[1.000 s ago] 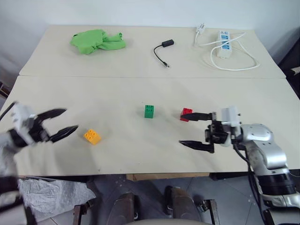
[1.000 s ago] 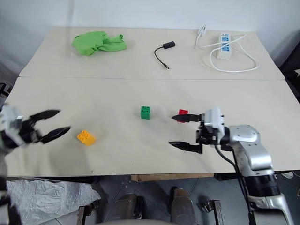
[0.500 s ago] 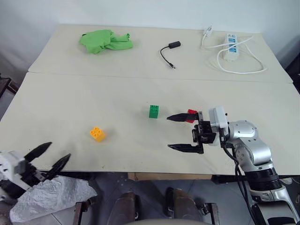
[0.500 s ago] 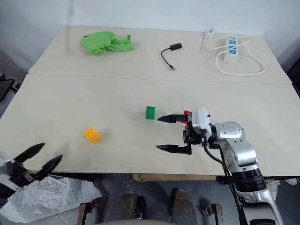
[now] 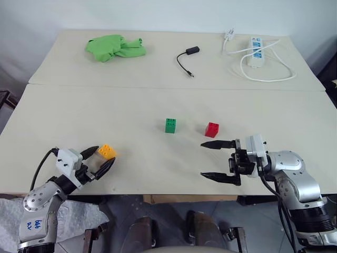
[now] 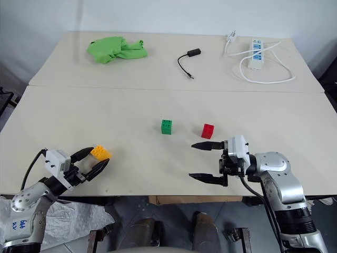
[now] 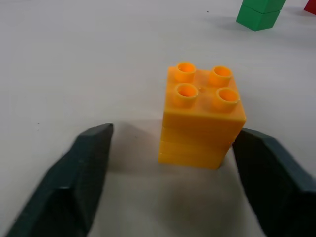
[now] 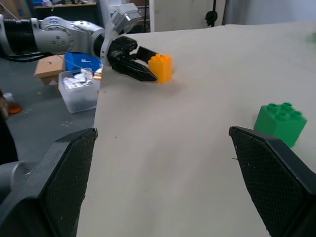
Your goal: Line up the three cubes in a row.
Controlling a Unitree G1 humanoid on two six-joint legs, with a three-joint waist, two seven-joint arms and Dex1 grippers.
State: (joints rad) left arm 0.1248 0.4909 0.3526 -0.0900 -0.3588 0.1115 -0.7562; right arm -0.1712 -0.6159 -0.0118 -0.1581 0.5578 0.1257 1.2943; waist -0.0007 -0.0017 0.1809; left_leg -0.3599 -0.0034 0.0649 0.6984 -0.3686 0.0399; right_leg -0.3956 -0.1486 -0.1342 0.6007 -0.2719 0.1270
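Three studded cubes rest on the beige table [image 5: 131,100]. The orange-yellow cube [image 5: 106,152] is near the front left, the green cube [image 5: 170,125] in the middle and the red cube [image 5: 211,129] just right of it. My left gripper [image 5: 101,158] lies low on the table, open, with its fingers [image 7: 84,168] on either side of the orange-yellow cube [image 7: 202,118]; a gap shows beside one finger. My right gripper [image 5: 203,159] stands wide open in front of the red cube, pointing left and holding nothing. The right wrist view shows the green cube [image 8: 280,122] and the orange-yellow cube [image 8: 161,67].
At the back of the table lie a bright green cloth [image 5: 112,46], a black cable with a small adapter [image 5: 185,57] and a white power strip with its cord [image 5: 255,51]. A seam [image 5: 174,87] crosses the table between the cubes and these things.
My left gripper has come up from beside the table's front left edge to the orange-yellow cube, and its fingers have narrowed. My right gripper has drawn back a little from the red cube.
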